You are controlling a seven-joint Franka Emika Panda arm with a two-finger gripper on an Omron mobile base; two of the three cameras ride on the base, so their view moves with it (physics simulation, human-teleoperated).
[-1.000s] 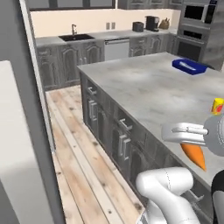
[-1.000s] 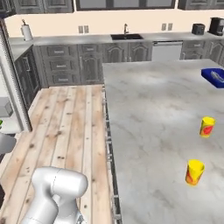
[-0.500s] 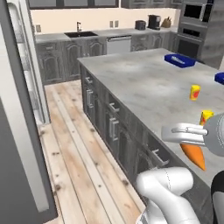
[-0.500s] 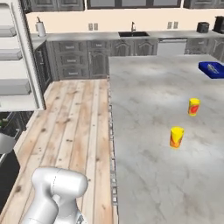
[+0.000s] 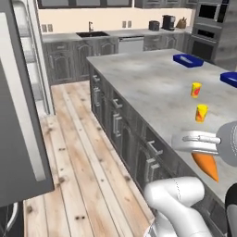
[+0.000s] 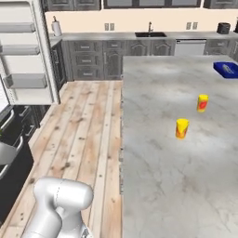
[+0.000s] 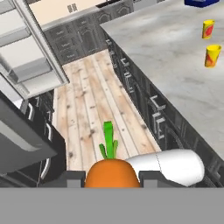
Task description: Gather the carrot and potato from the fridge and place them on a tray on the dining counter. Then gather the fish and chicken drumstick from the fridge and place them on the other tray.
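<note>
Gripper [image 7: 112, 183] clenched on the carrot [image 7: 112, 173], seen at bottom centre of the hand view: orange body between the two dark finger tips, green stalk pointing up the frame. In the left base view, same carrot [image 5: 205, 165] at lower right, tapered tip hanging down below the hand, over the near edge of the dining counter [image 5: 157, 88].

Compared with one second ago, whole scene swung in both base views: camera motion from the base turning, not object motion. Island formerly filling the right side now set further back, with the fridge door [image 5: 18, 139] entering at left of the left base view and open fridge shelves [image 6: 25, 51] at upper left of the right base view. Judged meaning: carrot fetched, transport toward a tray in progress; potato, fish and drumstick not yet handled.

Further off, two yellow cups [image 6: 182, 128] mid-counter, then blue trays [image 5: 188, 60] at the far end, upper right
</note>
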